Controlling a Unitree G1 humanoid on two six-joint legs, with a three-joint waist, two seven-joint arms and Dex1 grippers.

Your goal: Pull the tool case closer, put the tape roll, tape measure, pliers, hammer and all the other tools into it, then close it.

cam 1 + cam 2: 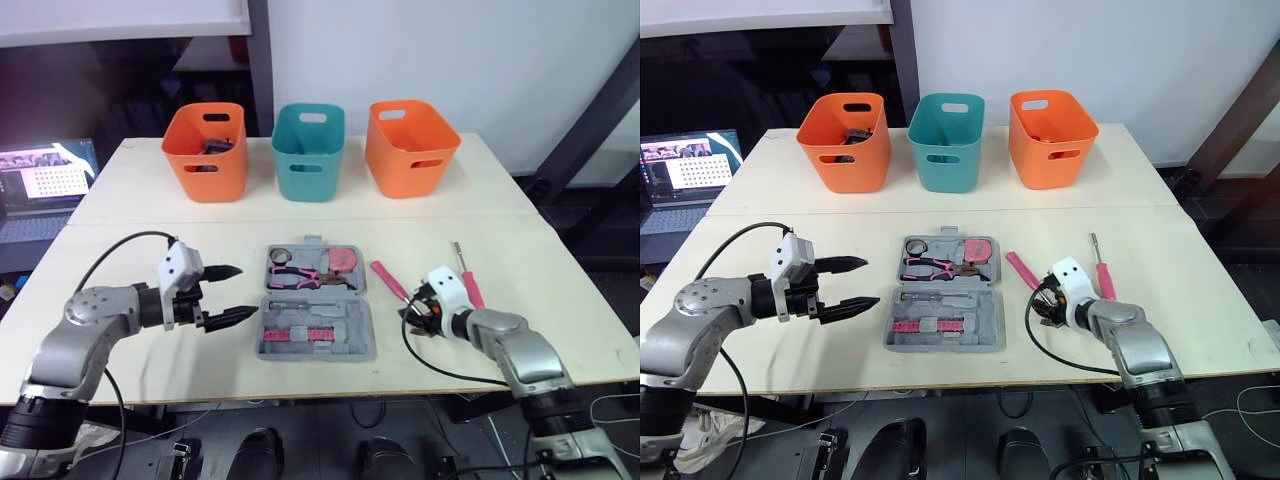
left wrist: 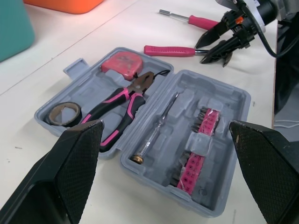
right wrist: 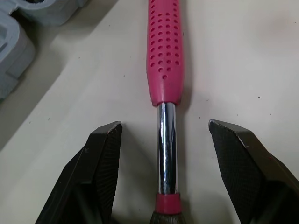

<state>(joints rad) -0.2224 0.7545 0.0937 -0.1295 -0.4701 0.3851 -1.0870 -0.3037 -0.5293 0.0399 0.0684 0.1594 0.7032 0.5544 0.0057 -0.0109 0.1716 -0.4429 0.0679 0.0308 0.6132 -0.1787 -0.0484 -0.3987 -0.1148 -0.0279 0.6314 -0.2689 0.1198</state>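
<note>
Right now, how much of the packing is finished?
Done: tape roll, pliers and tape measure lie in the open tool case. In hand: the open right end effector straddles the hammer, not gripping. Still to do: hammer, screwdriver, closing the case. The left end effector hovers open.

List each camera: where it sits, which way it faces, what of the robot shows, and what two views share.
Eye views: head, facing forward and down over the table; left gripper and right gripper show.
Left wrist view: left wrist, looking past its own open fingers at the open tool case.
Right wrist view: right wrist, looking at the pink-handled tool, own open fingers astride its shaft.
Shared: left wrist and eye views show the tool case.
</note>
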